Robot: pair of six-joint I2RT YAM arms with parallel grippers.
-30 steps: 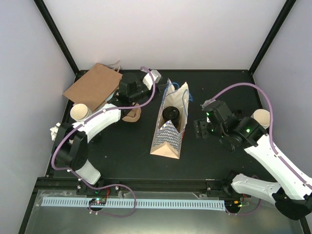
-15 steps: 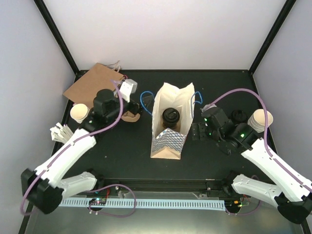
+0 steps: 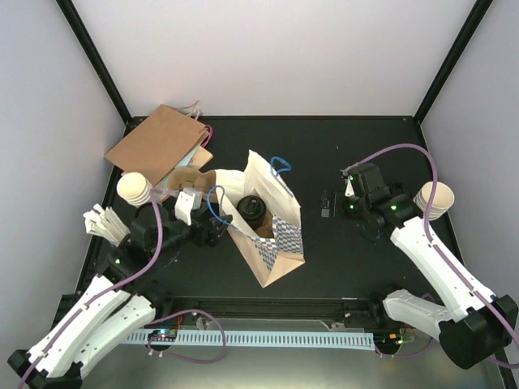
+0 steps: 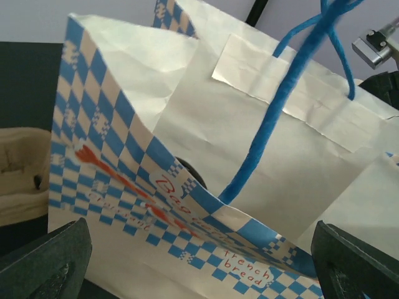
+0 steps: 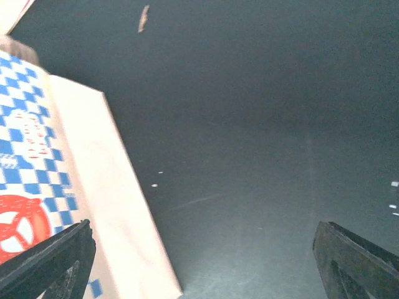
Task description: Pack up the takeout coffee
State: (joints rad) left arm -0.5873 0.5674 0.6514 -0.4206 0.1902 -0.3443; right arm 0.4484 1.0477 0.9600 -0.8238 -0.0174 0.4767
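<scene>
Takeout coffee (image 3: 251, 209) inside checked bag (image 3: 281, 245), black table (image 3: 365, 267)

Looking like robot lab test cell. Showing plain pale walls (image 3: 284, 57) closing in beyond left gripper (image 3: 217, 232) and right gripper (image 3: 326, 204), and outward of each. Showing black frame posts (image 3: 93, 58) climbing corners. Showing matte black table (image 3: 357, 271) lying beneath both grippers, purple cables (image 3: 405, 148) looping along white arms (image 3: 442, 267). Showing, behind grippers by arm bases, white slotted cable duct (image 3: 268, 339) lying on bare metal bench (image 3: 292, 369).
</scene>
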